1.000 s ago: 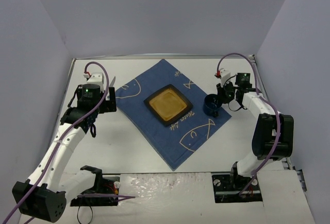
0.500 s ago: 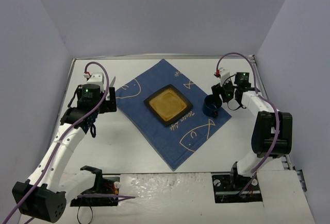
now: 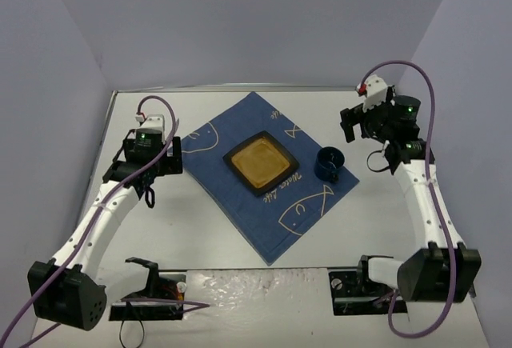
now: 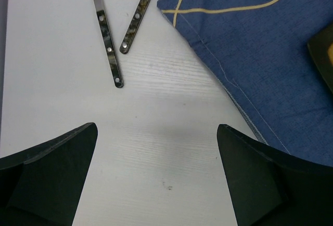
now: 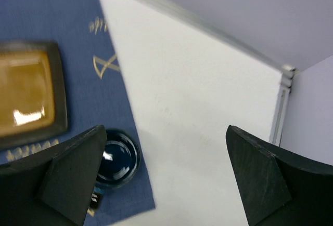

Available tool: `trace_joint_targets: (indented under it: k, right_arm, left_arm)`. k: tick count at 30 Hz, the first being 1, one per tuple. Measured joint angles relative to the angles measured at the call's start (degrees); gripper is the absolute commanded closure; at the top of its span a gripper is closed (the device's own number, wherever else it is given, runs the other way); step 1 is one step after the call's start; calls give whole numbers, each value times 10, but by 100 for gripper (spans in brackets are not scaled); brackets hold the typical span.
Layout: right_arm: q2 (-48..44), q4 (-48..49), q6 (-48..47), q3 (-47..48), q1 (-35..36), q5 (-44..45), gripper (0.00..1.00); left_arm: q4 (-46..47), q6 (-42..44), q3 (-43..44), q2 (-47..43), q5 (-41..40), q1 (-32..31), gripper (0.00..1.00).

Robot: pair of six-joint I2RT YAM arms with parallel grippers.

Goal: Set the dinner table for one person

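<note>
Here, blue cup [image 3: 329,163] on cloth [image 3: 248,212], right claw [image 5: 165,132] wide and apart.

top view high from behind, wrist views near, facing down, all share blue cloth [image 3: 264,220]

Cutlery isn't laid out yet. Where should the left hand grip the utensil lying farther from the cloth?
Probably its dark riveted handle, toward the metal end, from straight above, straddling the narrow width: it lies flat on the dinner table, and the other handle sits farthest off there.
</note>
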Motion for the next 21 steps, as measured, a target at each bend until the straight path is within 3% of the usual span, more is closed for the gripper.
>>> trace_joint_targets:
  k: [9, 15, 21]
  right_arm:
    - [-159, 78, 160, -89, 18, 20, 0]
    - [-206, 123, 249, -143, 53, 21, 0]
    - [-242, 140, 293, -192, 84, 15, 0]
  left_arm:
    - [-2, -37, 107, 208, 39, 103, 5]
    - [1, -64, 207, 321, 33, 144, 9]
    - [-5, -81, 250, 414, 27, 176, 15]
